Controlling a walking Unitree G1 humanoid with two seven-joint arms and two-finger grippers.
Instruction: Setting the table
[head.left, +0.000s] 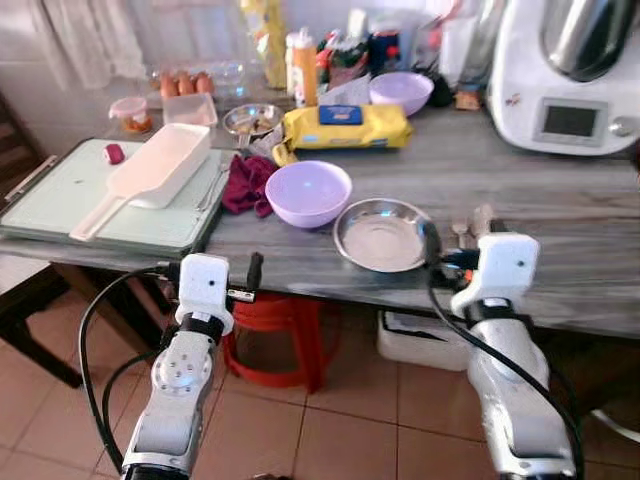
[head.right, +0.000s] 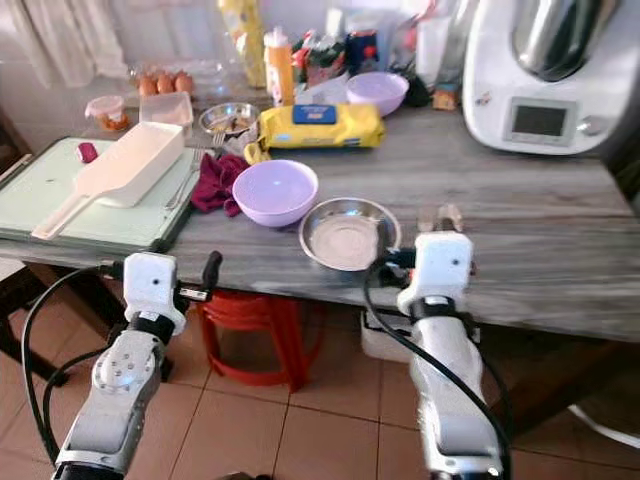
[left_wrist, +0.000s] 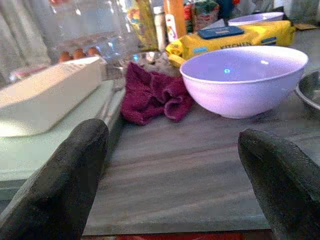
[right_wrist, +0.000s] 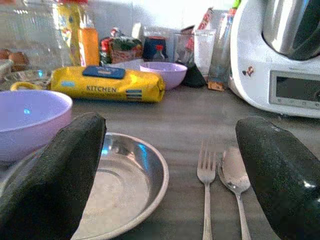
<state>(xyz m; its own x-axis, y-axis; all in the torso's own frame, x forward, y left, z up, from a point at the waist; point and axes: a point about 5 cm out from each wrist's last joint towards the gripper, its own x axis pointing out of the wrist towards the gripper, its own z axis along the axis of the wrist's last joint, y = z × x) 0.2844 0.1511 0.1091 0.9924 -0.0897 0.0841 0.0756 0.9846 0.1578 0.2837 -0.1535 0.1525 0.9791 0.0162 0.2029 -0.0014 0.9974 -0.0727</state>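
The grey wood-grain table (head.left: 560, 215) carries a crowded back edge: a white kitchen machine with a steel jug (head.left: 565, 70), a yellow wipes pack marked KITCHEN (head.left: 345, 127), a second lilac bowl (head.left: 400, 92), an orange bottle (head.left: 304, 68), a small steel dish (head.left: 251, 120) and eggs in a clear box (head.left: 185, 83). To the robot's left lies a pale green board (head.left: 60, 195) bearing a long white plastic container with a handle (head.left: 150, 175). A crumpled maroon cloth (head.left: 247, 183) touches the glossy lilac plastic bowl (head.left: 308, 192), which sits just beside the shallow round steel plate (head.left: 381, 234) near the front edge. A steel fork (right_wrist: 206, 192) and a steel spoon (right_wrist: 234, 182) lie side by side just right of the plate, directly ahead of the right gripper (right_wrist: 170, 165), whose fingers are spread wide with nothing between them. The left gripper (left_wrist: 175, 170) is likewise spread and empty at the table edge, facing the cloth and bowl. A red plastic stool (head.left: 275, 330) and a white box (head.left: 420, 340) stand beneath the table on terracotta tiles (head.left: 350, 430).
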